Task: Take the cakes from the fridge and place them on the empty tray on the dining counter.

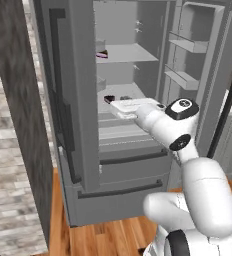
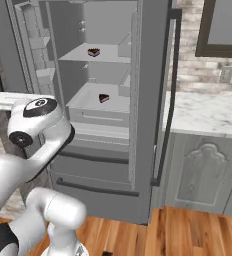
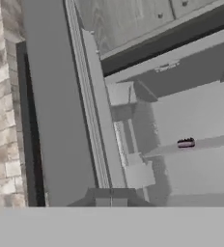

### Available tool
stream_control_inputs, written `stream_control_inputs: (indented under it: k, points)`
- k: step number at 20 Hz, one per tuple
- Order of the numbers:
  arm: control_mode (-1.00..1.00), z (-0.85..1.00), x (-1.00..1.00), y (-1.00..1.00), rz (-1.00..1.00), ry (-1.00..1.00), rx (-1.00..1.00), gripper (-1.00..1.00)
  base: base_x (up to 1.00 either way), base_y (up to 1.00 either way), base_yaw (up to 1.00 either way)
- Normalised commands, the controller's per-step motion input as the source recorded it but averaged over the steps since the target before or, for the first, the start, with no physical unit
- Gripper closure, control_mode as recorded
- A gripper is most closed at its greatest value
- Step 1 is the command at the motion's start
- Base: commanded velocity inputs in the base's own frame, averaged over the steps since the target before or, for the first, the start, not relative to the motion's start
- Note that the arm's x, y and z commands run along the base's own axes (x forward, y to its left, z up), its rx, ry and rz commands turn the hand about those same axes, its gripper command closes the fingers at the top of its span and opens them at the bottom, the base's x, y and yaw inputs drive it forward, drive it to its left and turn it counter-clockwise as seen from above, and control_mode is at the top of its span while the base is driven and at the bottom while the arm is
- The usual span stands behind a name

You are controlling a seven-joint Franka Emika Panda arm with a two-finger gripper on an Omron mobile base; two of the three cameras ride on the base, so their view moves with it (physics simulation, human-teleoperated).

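The fridge (image 2: 148, 75) stands open, and it is pale grey inside. One cake (image 2: 93, 52) sits on the top shelf (image 2: 78, 54), near the front edge. It is dark brown with a pink side. The other cake (image 2: 104, 98) sits on the shelf below (image 2: 88, 102), also near the front edge. The two cakes are well apart, one above the other. Under the fridge is a brown wood floor (image 2: 188, 230)

Flat, even rendered light (soft, slightly blurry).
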Motion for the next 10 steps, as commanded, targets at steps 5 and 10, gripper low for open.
stream_control_inputs:
  k: [5, 10]
  points:
    - [-1.00, 0.00, 0.95, -0.07, 0.45, 0.39, 0.51, 1.00, 0.00, 0.00, 0.00]
    - [-1.00, -0.03, 0.80, -0.02, 0.37, 0.41, 0.31, 1.00, 0.00, 0.00, 0.00]
